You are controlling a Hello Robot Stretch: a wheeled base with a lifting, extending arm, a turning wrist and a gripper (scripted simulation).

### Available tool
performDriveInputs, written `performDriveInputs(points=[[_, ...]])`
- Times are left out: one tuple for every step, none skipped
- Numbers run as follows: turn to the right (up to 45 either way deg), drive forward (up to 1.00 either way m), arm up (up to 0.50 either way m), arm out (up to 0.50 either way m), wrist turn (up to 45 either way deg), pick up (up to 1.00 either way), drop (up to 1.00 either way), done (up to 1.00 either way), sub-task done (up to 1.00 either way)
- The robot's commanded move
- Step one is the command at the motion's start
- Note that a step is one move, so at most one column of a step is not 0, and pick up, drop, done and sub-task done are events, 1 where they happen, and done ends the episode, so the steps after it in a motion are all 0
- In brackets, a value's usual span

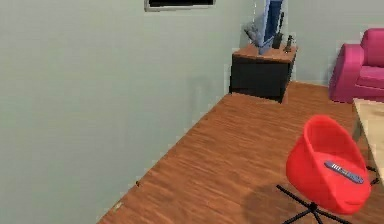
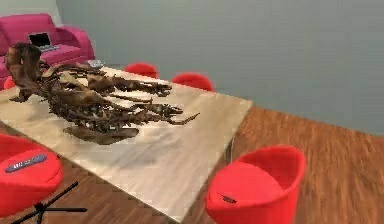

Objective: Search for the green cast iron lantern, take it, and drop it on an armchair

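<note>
Lantern's place I cannot tell, nor the state of my fingers. One pink armchair [image 2: 66, 40] stands beyond the surface's [image 2: 205, 140] far left corner, with one laptop [image 2: 42, 42] on its seat. One brown skeleton sculpture [image 2: 90, 100] sprawls over the surface's left half. Five red chairs [image 2: 258, 188] stand around it, two at the far edge, one at the near edge and one at each end. One grey remote [image 2: 25, 163] lies on the near left chair's seat.

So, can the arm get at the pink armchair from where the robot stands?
Probably not: the pink armchair lies beyond the table, and the big skeleton sculpture on it blocks the way.
</note>
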Motion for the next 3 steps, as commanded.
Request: performDriveInputs(points=[[0.0, 0.90, 0.00, 0.00, 0.0, 0.00, 0.00, 0.00, 0.00], [27.0, 0.00, 0.00, 0.00, 0.0, 0.00, 0.00, 0.00, 0.00], [0.0, 0.95, 0.00, 0.00, 0.0, 0.00, 0.00, 0.00, 0.00]])
